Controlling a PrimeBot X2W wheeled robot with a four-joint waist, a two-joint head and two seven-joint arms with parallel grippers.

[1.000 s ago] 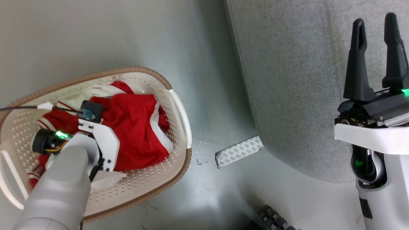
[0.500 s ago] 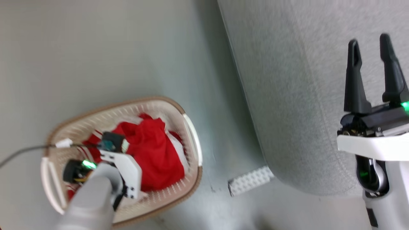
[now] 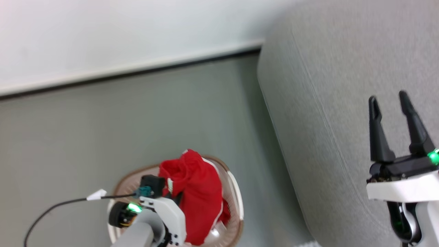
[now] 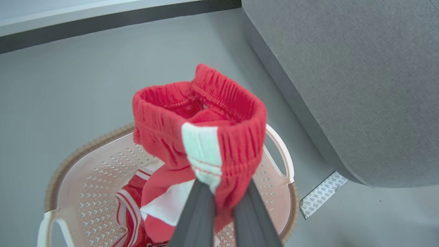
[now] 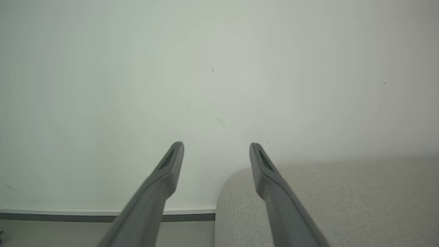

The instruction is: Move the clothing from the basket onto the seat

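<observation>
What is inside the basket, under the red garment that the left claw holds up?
A second red garment with white stripes lies in the basket. The held garment in the left claw hangs over the rest, so that part is hidden.

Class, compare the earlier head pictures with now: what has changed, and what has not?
The left gripper, shut on a red garment, has risen, lifting it up from the basket; the head camera has also swung. The right gripper stays open and empty; a striped garment stays in the basket.

Basket (image 3: 238,203) lower part cut off; seat (image 3: 343,85) runs off-frame.
</observation>
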